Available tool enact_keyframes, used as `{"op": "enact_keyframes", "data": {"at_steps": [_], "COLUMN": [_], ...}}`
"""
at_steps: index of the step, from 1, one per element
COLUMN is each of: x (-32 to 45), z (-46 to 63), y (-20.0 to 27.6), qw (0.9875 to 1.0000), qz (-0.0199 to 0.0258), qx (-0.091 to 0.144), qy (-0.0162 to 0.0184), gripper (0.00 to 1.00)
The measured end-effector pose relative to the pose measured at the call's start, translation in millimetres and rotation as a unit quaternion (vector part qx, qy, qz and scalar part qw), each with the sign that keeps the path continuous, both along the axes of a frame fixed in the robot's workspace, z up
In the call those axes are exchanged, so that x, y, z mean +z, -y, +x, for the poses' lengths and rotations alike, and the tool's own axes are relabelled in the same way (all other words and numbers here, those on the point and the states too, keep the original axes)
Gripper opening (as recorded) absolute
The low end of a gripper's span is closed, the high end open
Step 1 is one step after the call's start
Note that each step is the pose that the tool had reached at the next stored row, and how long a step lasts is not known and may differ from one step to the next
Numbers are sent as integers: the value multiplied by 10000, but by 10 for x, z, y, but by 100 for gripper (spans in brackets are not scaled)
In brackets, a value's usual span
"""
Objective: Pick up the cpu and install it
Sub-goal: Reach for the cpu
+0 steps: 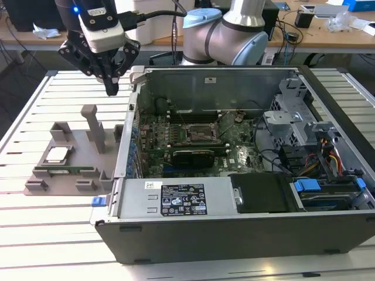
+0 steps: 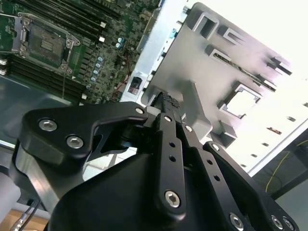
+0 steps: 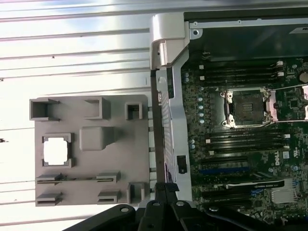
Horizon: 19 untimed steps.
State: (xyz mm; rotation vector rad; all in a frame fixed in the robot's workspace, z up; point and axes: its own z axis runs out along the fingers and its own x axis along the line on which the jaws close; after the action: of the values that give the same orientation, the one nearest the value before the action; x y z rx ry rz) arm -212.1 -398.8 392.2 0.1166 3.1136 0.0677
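The cpu [image 1: 57,154] lies flat in a square recess of the grey fixture tray [image 1: 64,178], its pale metal top facing up. It is well below the pincer [image 1: 111,89] and off toward the exterior view's left of it, with nothing touching it. In the first wrist view the cpu [image 3: 57,150] shows as a bright square in its pocket, well apart from the pincer [image 3: 166,185]. The tray's tall upright post [image 1: 94,126] stands between the chip and the pincer's line, lower than the fingertips.

The pincer is narrow, its fingers drawn together to a single tip, and it holds nothing. It hangs in the air above the tray's edge nearest the open computer case [image 1: 234,228], close to the case's upper corner. In the second wrist view the pincer [image 2: 169,100] points down at the seam between tray and case wall.

Inside the case, farther from the pincer toward the exterior view's right, the dark socket frame [image 1: 194,133] sits on the green motherboard. Tray and case both rest on the white slatted bench [image 1: 35,111].
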Motion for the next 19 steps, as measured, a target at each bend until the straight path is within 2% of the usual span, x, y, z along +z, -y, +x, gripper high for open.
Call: {"op": "enact_keyframes", "data": {"at_steps": [10, 14, 19], "x": [-4, -6, -8], "z": [-159, -283, -371], "y": [0, 0, 0], "qw": [10000, 10000, 10000], "qz": [-2, -2, -2], "qx": [1, 0, 0], "qy": [0, 0, 0], "gripper": [11, 11, 11]}}
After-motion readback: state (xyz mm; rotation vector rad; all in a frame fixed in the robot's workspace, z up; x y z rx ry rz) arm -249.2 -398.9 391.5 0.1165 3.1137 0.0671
